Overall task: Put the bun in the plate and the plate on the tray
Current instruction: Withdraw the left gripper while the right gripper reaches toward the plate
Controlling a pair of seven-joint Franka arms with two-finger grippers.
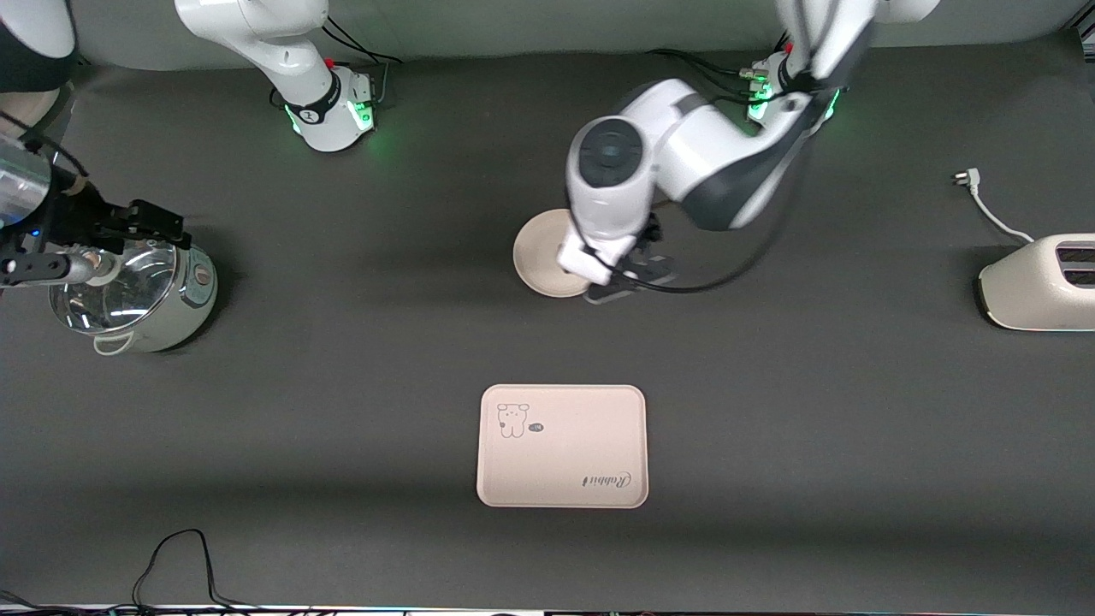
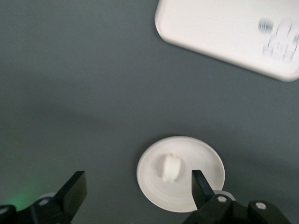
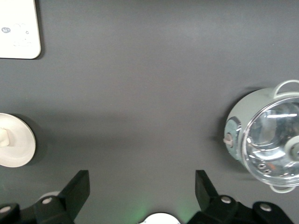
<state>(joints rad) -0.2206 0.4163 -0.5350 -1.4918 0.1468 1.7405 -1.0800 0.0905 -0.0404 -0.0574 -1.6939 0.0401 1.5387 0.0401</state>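
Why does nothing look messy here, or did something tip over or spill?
Nothing stands out. The bun lies in the plate, nothing has spilled, and the tray lies flat, nearer the front camera. The open left gripper hangs over the plate; the open right gripper waits by the pot.

Script word "Rabbit" on tray (image 1: 561, 446)

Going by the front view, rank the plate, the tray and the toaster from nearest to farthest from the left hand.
1. The plate: right under the open left hand, holding the bun.
2. The tray: nearer the front camera than the plate, apart from it.
3. The toaster: at the left arm's end of the table, farthest.
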